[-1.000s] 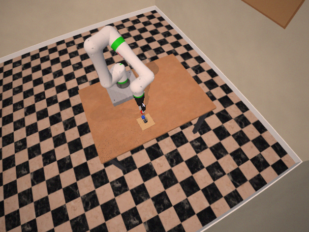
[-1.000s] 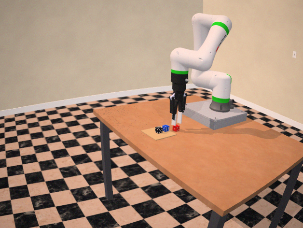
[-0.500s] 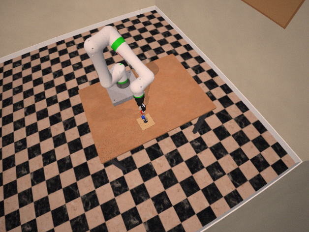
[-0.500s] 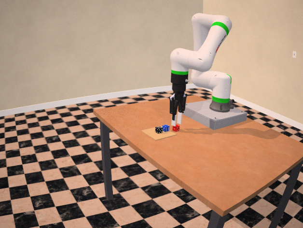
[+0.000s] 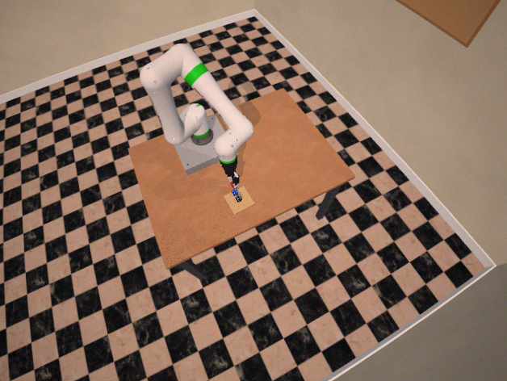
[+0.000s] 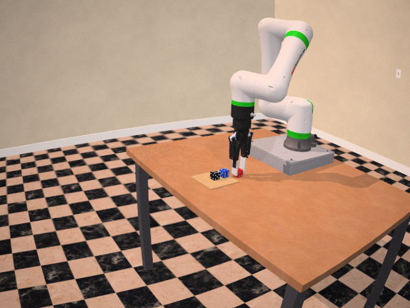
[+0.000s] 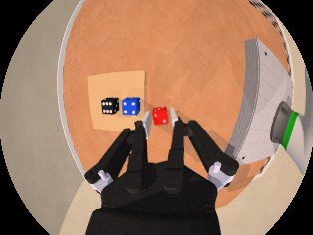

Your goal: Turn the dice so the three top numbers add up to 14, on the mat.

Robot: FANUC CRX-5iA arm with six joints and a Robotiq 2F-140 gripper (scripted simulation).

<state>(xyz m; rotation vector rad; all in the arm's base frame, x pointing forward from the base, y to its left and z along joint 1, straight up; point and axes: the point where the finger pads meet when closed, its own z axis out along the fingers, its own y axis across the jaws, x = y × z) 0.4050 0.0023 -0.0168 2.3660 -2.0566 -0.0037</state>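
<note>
Three dice are in my view, and two sit on the thin square tan mat (image 5: 248, 201) (image 6: 211, 185) (image 7: 117, 82): the black die with white pips (image 5: 238, 198) (image 6: 214, 175) (image 7: 110, 106) nearer the middle, the blue die with white pips (image 5: 234, 191) (image 6: 224, 173) (image 7: 131, 106) towards the edge facing the arm's base. The red die with white pips (image 5: 232, 184) (image 6: 239, 172) (image 7: 159, 116) is on the brown wooden table (image 5: 295, 151) (image 6: 281, 205) (image 7: 164, 45), just beyond that mat edge.

My black two-finger gripper (image 5: 232, 182) (image 6: 238, 173) (image 7: 159, 118) is partly open, its pale fingertips either side of the red die with slim gaps showing, so I judge it holds nothing.

Black seems to show six and blue four, so I would want four on red; I can't read its top surely. I expect a light, stiff, possibly slippery cube, not fragile. I'd grip two opposite side faces squarely at mid-height; a corner pinch could twist it loose. The thin mat could slide if my fingertips brush its edge.

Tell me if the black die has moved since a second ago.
No: in the exterior view, the black die keeps its place on the mat.
</note>
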